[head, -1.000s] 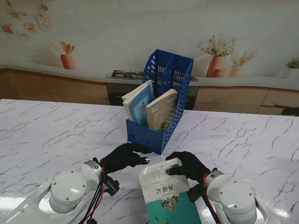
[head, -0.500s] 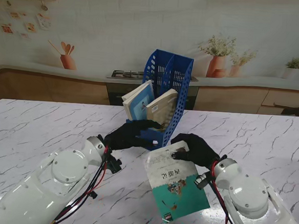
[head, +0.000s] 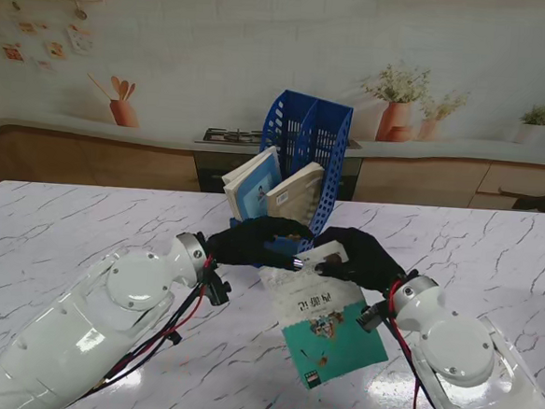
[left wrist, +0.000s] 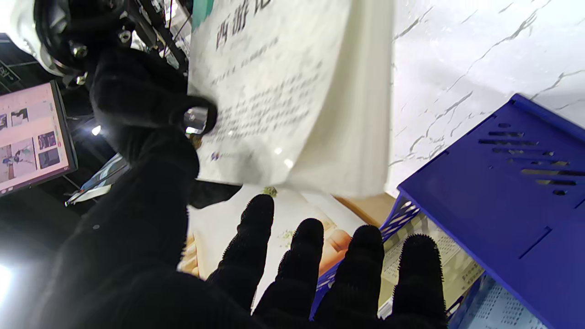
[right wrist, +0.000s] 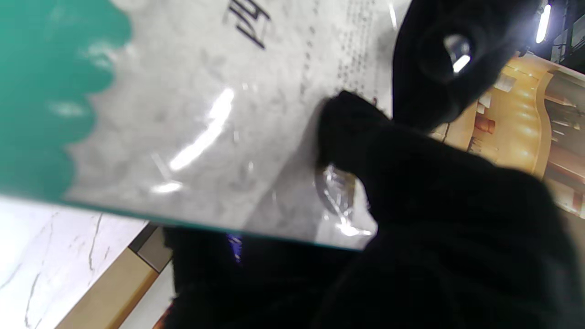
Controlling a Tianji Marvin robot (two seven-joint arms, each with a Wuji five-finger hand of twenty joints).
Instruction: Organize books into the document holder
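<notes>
Green-white book (head: 325, 322) | right hand (head: 362, 258) grips far end, long axis toward holder (head: 305, 137) | left hand (head: 251, 242) spread, empty

Lab mock-up of a kitchen: marble-look table (head: 64, 237) before a printed backdrop (head: 170, 66) of stove, counter, plants.

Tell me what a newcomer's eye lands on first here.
First, the white and green book held off the table in the right robot hand, in the middle nearer to me. Just beyond it stands the blue document holder with two books leaning inside. The left robot hand, fingers spread, reaches toward the held book's far edge.
</notes>
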